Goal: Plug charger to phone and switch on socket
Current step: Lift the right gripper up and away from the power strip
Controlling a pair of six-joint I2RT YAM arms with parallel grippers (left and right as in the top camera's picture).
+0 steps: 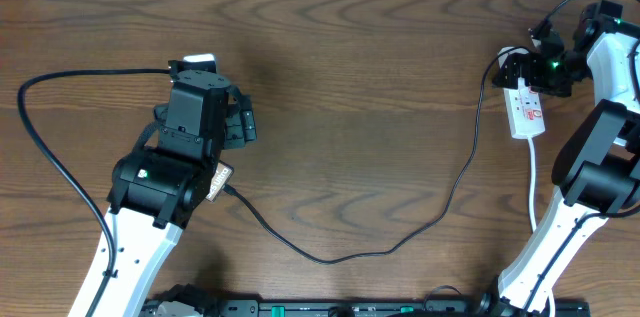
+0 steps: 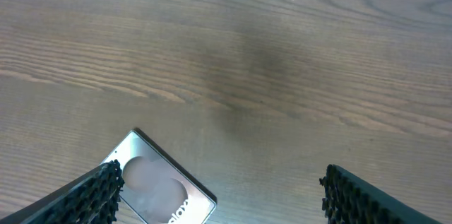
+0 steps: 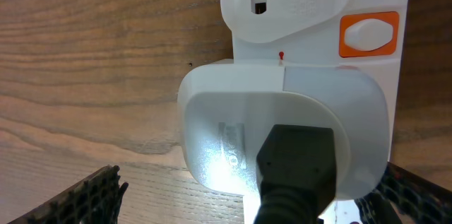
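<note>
Charger: a thin black cable (image 1: 400, 242) lying loose on the table (image 1: 350, 47). It runs from the socket on the right, down toward the near edge in a wide curve, then up to the left, where it passes under the left arm beside the phone. Its connector tip is hidden there, so I cannot tell whether it meets the phone.
Charger at the socket: a blocky black plug (image 3: 295, 157) seated in a rounded white adapter (image 3: 282, 111), brightly lit in the right wrist view.
Socket: a narrow white strip (image 3: 311, 12) at the far right of the table, lying lengthwise from far to near. Its white cord (image 1: 533, 182) trails toward the near edge.
Switch: an orange frame with a white rocker (image 3: 369, 33), just beyond the adapter on the strip's right side; a small red mark sits between them.
Right gripper (image 3: 244, 192): jaws spread wide, one ribbed finger on either side of the adapter, neither touching it.
In the way on the right: the right arm's wrist, with a green light (image 1: 553, 65), covers the strip's far end from above.
Phone: left of centre, in the near half of the table. Two corners show, with a silvery rim, a pale curved graphic and part of the white lettering.
Left gripper (image 2: 220, 185): jaws well apart and holding nothing, with part of the phone between them, close to the left finger.
In the way on the left: the left arm's wrist hides nearly all the phone from above.
Further out: a thicker black robot cable (image 1: 40, 147) loops along the left edge.
</note>
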